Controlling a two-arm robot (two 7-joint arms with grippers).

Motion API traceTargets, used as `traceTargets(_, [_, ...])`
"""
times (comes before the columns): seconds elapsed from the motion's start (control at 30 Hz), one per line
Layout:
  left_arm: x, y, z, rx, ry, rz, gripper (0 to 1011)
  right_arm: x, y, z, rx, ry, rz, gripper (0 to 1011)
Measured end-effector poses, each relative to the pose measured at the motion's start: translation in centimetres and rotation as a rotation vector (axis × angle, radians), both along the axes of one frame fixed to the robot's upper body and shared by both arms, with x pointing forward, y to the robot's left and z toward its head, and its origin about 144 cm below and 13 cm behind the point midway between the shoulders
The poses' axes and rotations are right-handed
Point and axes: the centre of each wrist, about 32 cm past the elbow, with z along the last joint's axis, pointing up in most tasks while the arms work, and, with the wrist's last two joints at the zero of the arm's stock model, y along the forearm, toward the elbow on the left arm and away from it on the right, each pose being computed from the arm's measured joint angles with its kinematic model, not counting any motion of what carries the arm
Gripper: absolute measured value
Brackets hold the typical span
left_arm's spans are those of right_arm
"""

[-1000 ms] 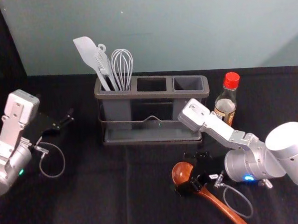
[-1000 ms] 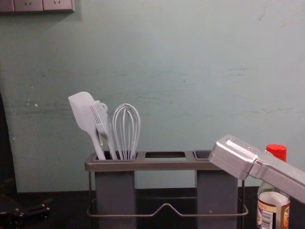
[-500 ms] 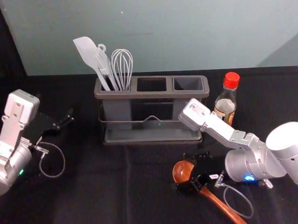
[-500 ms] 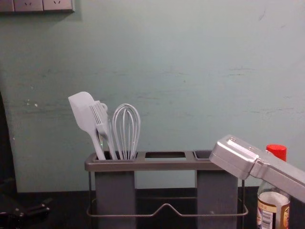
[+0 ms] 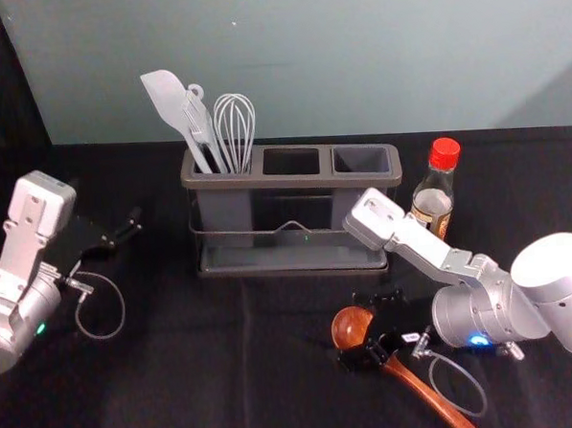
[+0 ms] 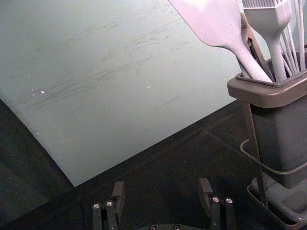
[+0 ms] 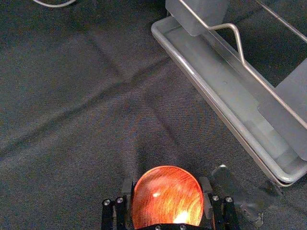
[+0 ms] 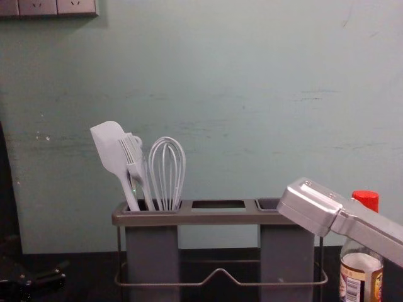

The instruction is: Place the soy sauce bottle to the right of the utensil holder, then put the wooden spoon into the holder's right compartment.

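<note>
Wooden spoon (image 5: 425, 394) lies on the tabletop (image 5: 179, 373) in front of the utensil holder (image 5: 255, 180), bowl btwn the R gripper's (image 7: 167, 189) fingers, which sit snug at both sides; looks held. Bowl grip prob. chosen so the handle can go down into the R compartment (image 5: 362, 159), head up like the white utensils (image 5: 205, 132). Soy sauce bottle (image 5: 433, 202) upright, R of holder, so that part's prob. done. L gripper (image 6: 161, 191) idle off holder's L side, fingers wide, nothing in it. Next: lift, then tilt handle down w/o clipping rim.

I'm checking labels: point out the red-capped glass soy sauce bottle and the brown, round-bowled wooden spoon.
Red-capped glass soy sauce bottle (image 8: 361, 275): chest view, on its label.
Brown, round-bowled wooden spoon (image 7: 167, 197): right wrist view, on its bowl.
</note>
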Motion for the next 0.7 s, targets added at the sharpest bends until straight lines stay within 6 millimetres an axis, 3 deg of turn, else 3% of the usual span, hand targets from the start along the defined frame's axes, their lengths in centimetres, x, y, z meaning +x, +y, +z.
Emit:
traceTargets(0.3, [0.0, 0.0, 0.0, 0.0, 0.0, 0.0, 1005, -0.8, -0.6, 1.3, 0.044, -0.084, 0.01, 842])
traceTargets(0.7, [0.0, 0.0, 0.0, 0.0, 0.0, 0.0, 1005, -3.2, -2.6, 4.7, 0.279, -0.373, -0.024, 842])
